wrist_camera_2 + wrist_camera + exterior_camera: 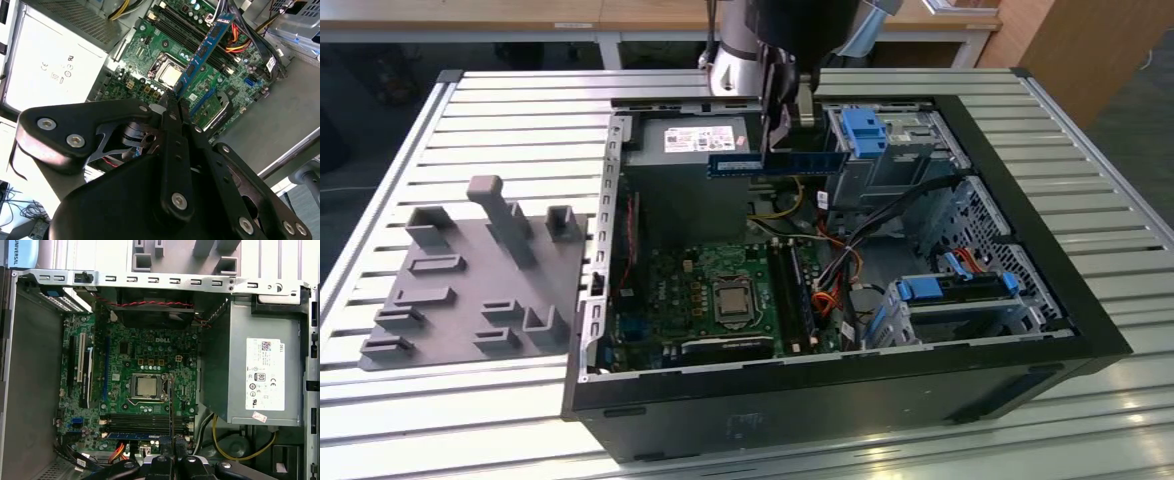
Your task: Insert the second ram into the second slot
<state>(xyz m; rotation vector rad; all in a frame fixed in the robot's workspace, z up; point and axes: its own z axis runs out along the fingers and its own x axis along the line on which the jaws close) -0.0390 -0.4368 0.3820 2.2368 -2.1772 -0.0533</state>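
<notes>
Plainly, the second ram [767,164], a thin blue board carrying dark chips, is clamped between the closed fingers of the gripper [793,140]. It is held level in the air over the open computer case [854,410], well apart from the memory slots [790,290] on the green motherboard [674,290]. A grey power supply [694,140] is seen at the far end of the case. Blue drive-bay clips [865,130] are seen at the exterior view's right, and orange cables [825,298] just beside the slots. The case is set on a slatted metal table [507,130]. A grey fixture plate [454,320] lies at the exterior view's left, and wooden desks [480,15] are seen far behind.
</notes>
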